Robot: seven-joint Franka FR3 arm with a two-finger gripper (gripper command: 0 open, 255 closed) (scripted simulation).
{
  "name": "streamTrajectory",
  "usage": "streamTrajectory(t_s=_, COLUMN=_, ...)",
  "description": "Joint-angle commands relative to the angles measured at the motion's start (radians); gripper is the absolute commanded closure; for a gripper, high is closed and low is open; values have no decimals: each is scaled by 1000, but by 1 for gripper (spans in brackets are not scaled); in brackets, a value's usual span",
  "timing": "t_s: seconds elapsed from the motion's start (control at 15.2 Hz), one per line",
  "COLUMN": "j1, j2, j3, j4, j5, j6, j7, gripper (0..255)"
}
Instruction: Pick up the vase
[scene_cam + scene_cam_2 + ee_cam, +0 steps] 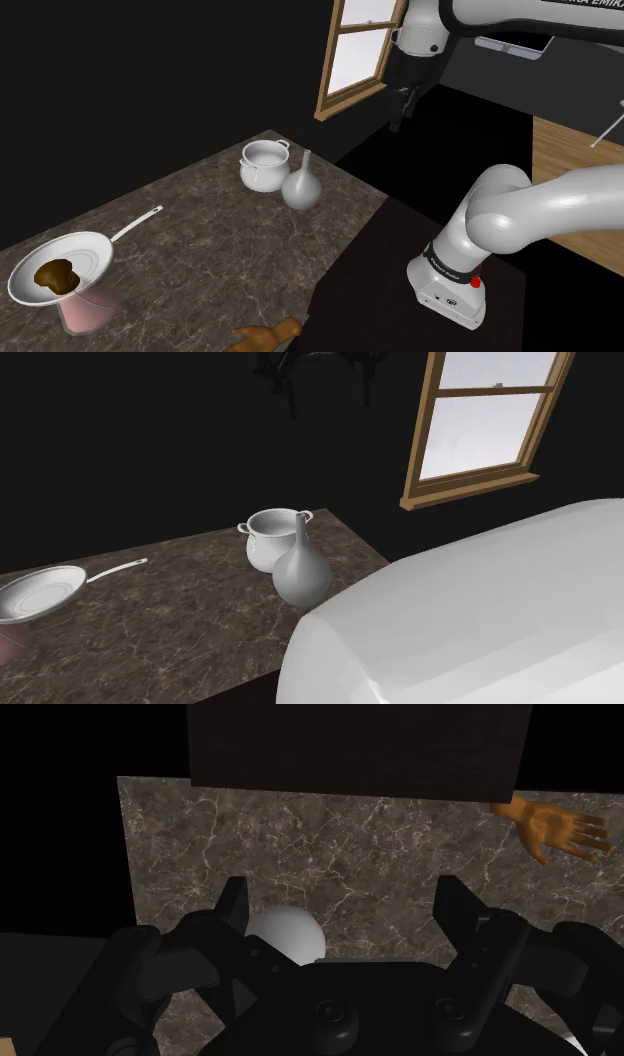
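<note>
- Counter (pixel 200 215): the vase (pixel 301 185) is being borne upright near the far end, just beside a pot (pixel 264 163), long axis vertical.
- Gripper (pixel 400 115): being held high, the vase lying well below, toward the shoulder view's left.
- Fingers (pixel 236 904): being held apart, empty. The wrist view is showing the vase offset toward one finger, which the shoulder view is not revealing.

The counter (pixel 200 260) carries one grey vase (pixel 301 187), one white pot (pixel 263 165), one pan (pixel 88 252), one brown lump (pixel 56 274), one pink object (pixel 88 312) and one orange hand-shaped figure (pixel 556 829), with one window (pixel 355 55) in the wall behind.
</note>
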Motion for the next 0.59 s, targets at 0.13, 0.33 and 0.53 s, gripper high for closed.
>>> streamTrajectory(t_s=0.13, j1=-4, j2=47, j3=-15, j4=-21, j5=-6, j6=75, j7=-6, gripper=0)
streamTrajectory(t_s=0.33, j1=-10, j2=128, j3=-37, j4=-41, j5=-15, j6=186, j7=-16, gripper=0)
streamTrajectory(t_s=0.53, j1=-15, j2=220, j3=-59, j4=-48, j5=-20, j6=295, j7=-26, gripper=0)
